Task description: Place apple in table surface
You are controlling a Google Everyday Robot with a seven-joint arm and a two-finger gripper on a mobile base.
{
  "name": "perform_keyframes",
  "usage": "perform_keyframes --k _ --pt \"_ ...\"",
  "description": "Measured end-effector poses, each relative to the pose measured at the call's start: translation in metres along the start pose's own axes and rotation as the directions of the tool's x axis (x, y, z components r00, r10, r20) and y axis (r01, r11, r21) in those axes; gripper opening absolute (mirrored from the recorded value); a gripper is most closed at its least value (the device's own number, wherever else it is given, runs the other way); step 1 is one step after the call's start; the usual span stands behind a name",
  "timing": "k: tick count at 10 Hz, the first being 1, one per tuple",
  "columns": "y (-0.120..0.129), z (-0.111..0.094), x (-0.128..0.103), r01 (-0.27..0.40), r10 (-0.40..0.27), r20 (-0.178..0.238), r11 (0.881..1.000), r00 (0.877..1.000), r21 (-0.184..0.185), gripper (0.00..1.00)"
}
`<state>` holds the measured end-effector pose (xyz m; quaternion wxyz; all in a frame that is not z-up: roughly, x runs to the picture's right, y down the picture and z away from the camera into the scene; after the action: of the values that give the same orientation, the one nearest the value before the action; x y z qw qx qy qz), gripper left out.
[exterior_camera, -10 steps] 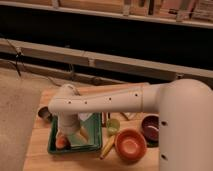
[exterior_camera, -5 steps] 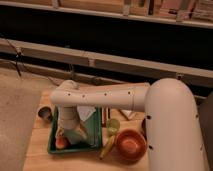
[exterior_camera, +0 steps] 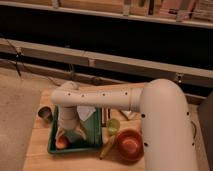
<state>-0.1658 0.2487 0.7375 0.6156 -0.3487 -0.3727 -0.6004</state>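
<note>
Jaws of my gripper (exterior_camera: 64, 137) are wide open, low in the lower left of the frame, inside the dark green tray (exterior_camera: 95, 146). The apple (exterior_camera: 62, 143) sits right at the tips of the jaws, in the lower left corner of the tray; I cannot tell if the jaws hold it or only touch it. Above the gripper, the white arm (exterior_camera: 105, 99) runs from the wrist across the middle of the frame to a big rounded shoulder at the right. A white paper-like thing (exterior_camera: 86, 113) lies in the tray just under the arm. Right of the tray I see a yellow-green cup (exterior_camera: 113, 125), an orange bowl (exterior_camera: 129, 145) and a yellow long thing (exterior_camera: 107, 148) beside it. A small metal cup (exterior_camera: 45, 113) stands left of the tray. All rests on the tan wooden worktop (exterior_camera: 39, 150).
</note>
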Motion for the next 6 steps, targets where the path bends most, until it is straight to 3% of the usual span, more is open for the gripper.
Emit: perform_keyframes --k 6 --pt "-0.012 0.006 0.012 0.018 -0.018 0.02 1.0 1.0 -0.014 0.8"
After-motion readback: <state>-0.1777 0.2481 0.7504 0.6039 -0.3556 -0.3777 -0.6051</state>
